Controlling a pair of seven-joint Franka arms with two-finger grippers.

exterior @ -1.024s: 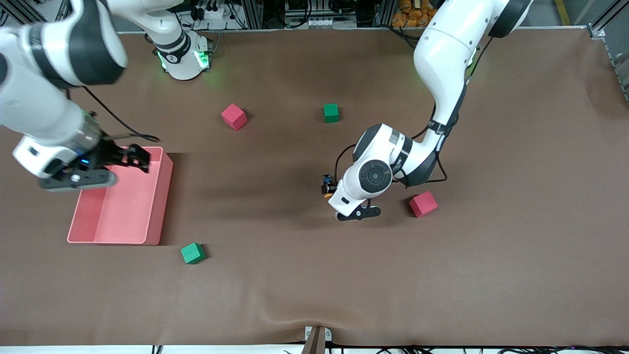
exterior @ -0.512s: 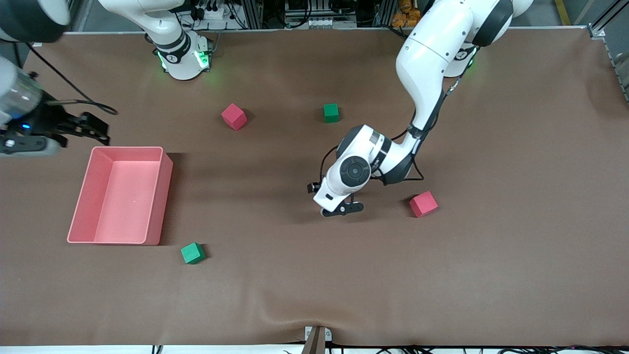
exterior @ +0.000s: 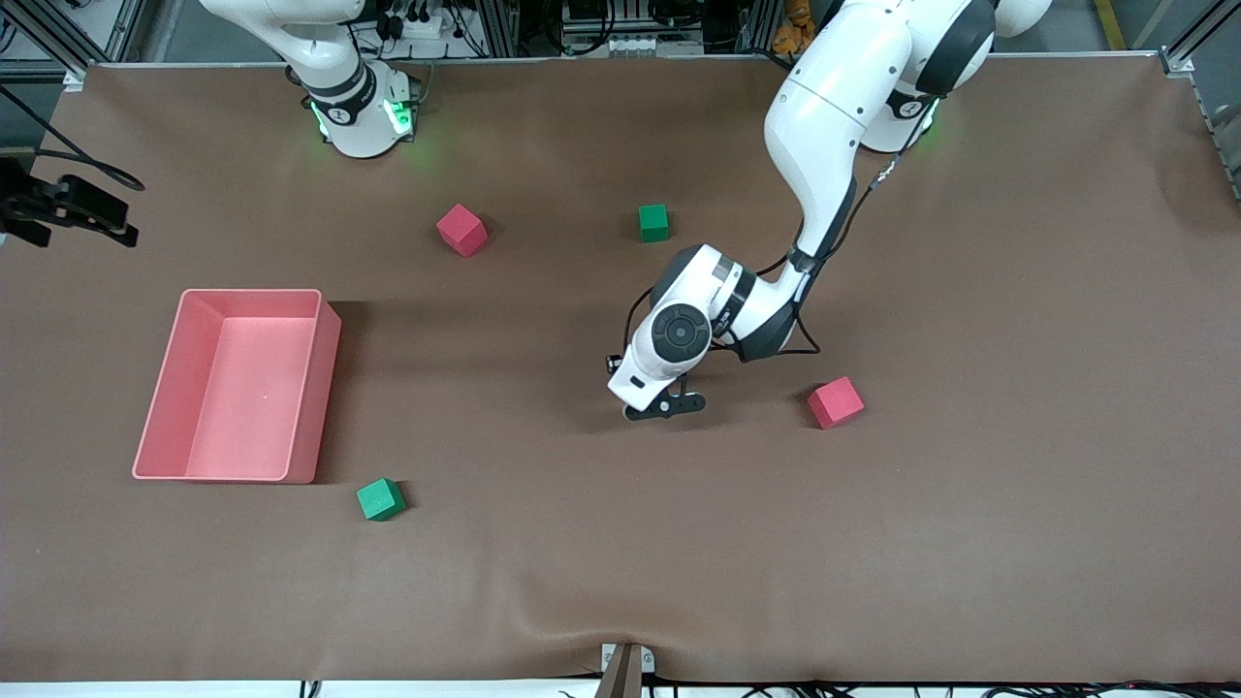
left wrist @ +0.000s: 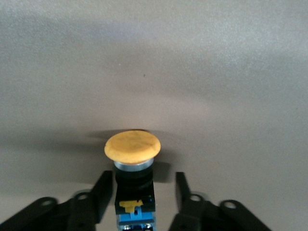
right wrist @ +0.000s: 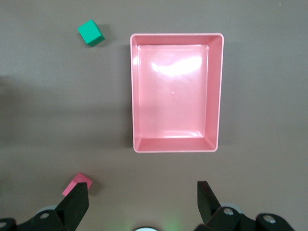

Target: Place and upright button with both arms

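At table centre, the button (left wrist: 132, 163) now lies on its side between the left gripper's (left wrist: 139, 192) parted fingers, closing on it; right gripper (exterior: 68, 208), open, withdrawn past the pink tray's (exterior: 310, 388) eleven o'clock.

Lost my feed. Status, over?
Left tool low mid-table, closing around button lying on its side. Right tool open, above pink tray. Nothing in the way.

Both arms (exterior: 812, 145) have glossy white shells, black joint bands and loose black cables. Bases glow green. Grippers are black.
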